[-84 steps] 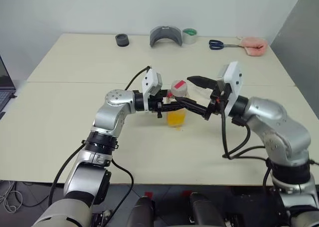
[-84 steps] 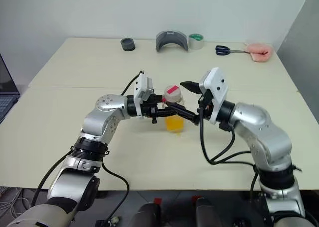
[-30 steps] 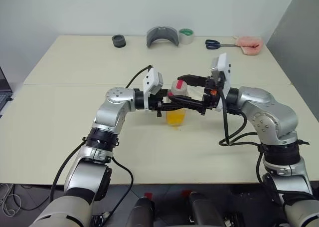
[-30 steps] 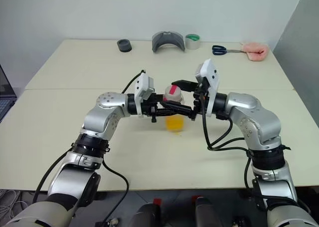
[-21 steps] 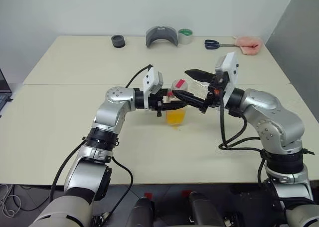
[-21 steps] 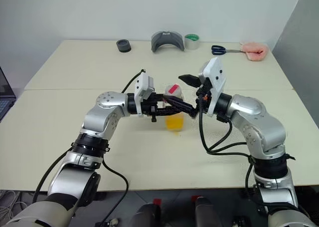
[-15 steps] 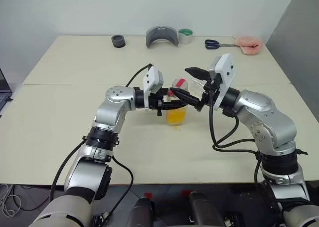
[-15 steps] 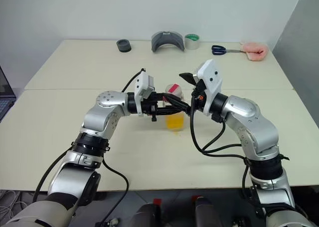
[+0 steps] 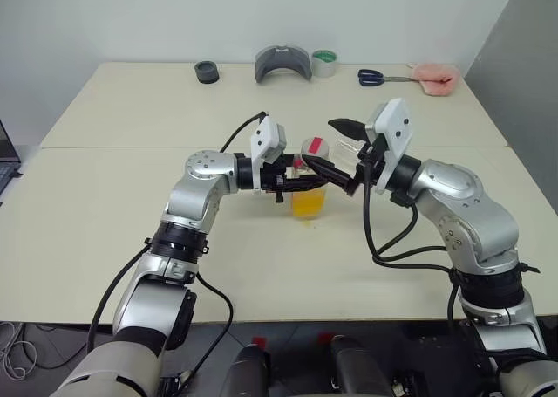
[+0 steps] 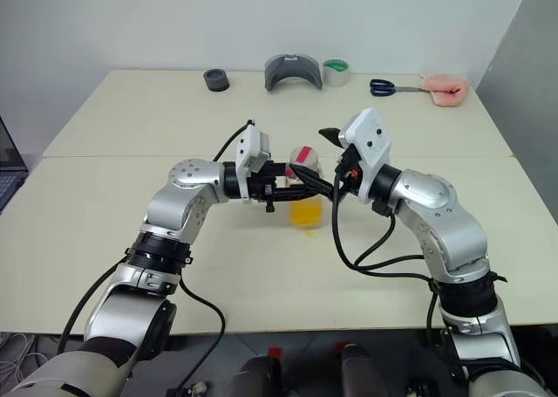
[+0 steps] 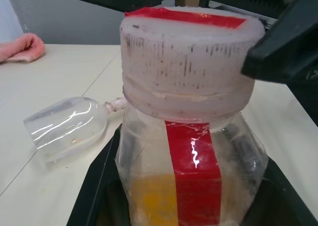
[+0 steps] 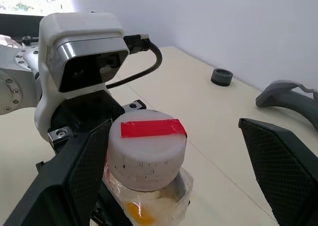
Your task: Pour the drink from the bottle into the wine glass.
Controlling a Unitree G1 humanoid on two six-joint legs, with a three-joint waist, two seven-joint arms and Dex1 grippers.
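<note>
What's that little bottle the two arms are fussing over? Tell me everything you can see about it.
The bottle is small, clear plastic and squarish, with a red strip down one side and a wide white cap crossed by red tape. Orange-yellow drink fills its lower part. It stands upright, cap on, the left gripper shut on its body. The right gripper is open, one finger on each side of the cap. A clear glass lies on its side on the table behind it.

No legible text, number or brand on the bottle (image 11: 191,136) or elsewhere.
</note>
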